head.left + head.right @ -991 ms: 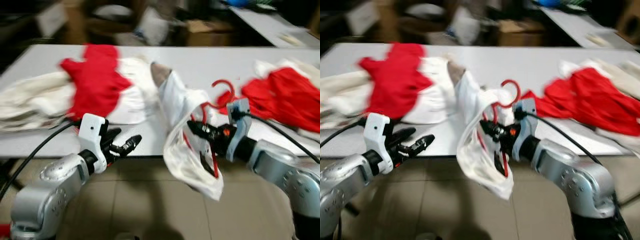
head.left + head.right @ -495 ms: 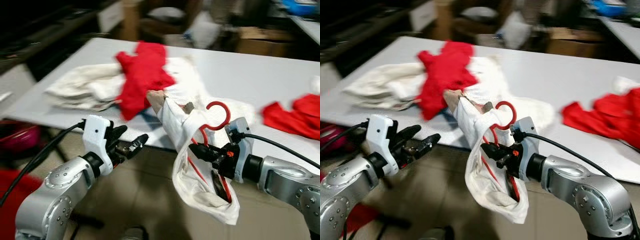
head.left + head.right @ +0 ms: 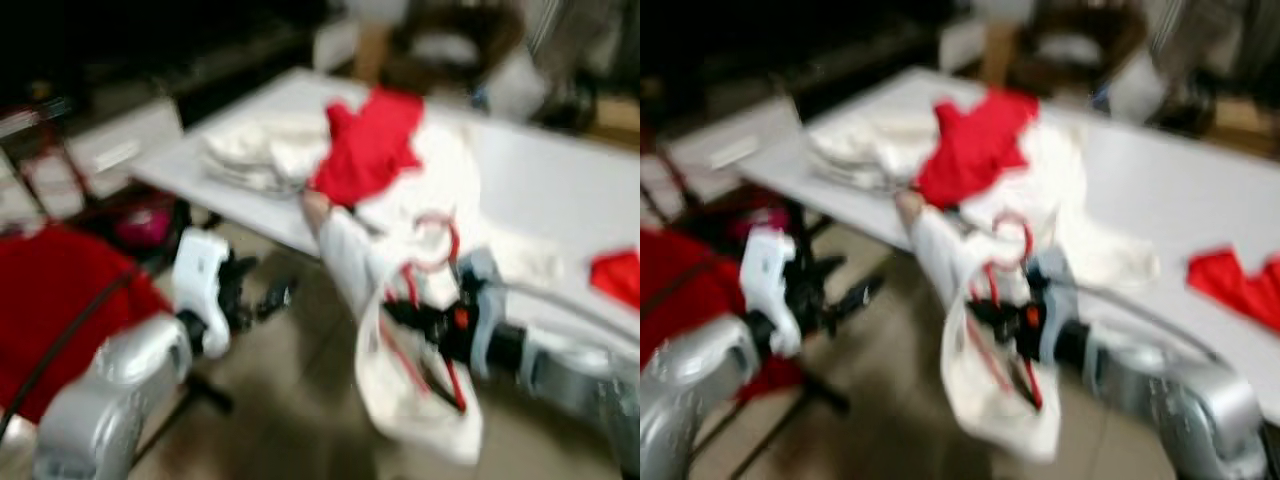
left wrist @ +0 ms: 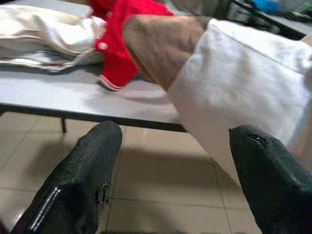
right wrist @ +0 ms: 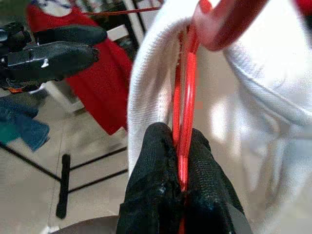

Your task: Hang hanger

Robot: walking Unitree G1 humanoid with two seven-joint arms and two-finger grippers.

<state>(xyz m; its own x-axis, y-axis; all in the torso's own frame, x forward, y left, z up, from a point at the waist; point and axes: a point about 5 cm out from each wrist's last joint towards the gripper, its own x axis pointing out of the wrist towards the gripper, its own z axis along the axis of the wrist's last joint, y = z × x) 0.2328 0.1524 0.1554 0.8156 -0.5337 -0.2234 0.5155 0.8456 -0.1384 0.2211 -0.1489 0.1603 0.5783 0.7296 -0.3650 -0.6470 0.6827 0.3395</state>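
My right gripper (image 3: 400, 315) is shut on the upper part of a red hanger (image 5: 185, 97), held out in front of the table's edge. The hanger's hook (image 3: 437, 240) sticks up above a white garment (image 3: 415, 400) that is draped on it and sags toward the floor. In the right wrist view both fingers (image 5: 156, 165) pinch the red wire inside the white cloth (image 5: 273, 87). My left gripper (image 3: 265, 295) hovers open and empty to the left of the garment, and its wrist view looks between its fingers (image 4: 92, 161) at the white cloth (image 4: 243, 83). The eye views are blurred.
A grey table (image 3: 540, 180) carries a red garment (image 3: 375, 140) and a white pile (image 3: 255, 150). A large red cloth (image 3: 60, 300) hangs low at my left; the right wrist view shows the red cloth (image 5: 97, 83) above black stand legs (image 5: 63, 185). Tiled floor lies below.
The whole picture has swung left, so the table now sits further right and the red cloth at my left has come into view. Both arms keep their pose; the hanger stays gripped.
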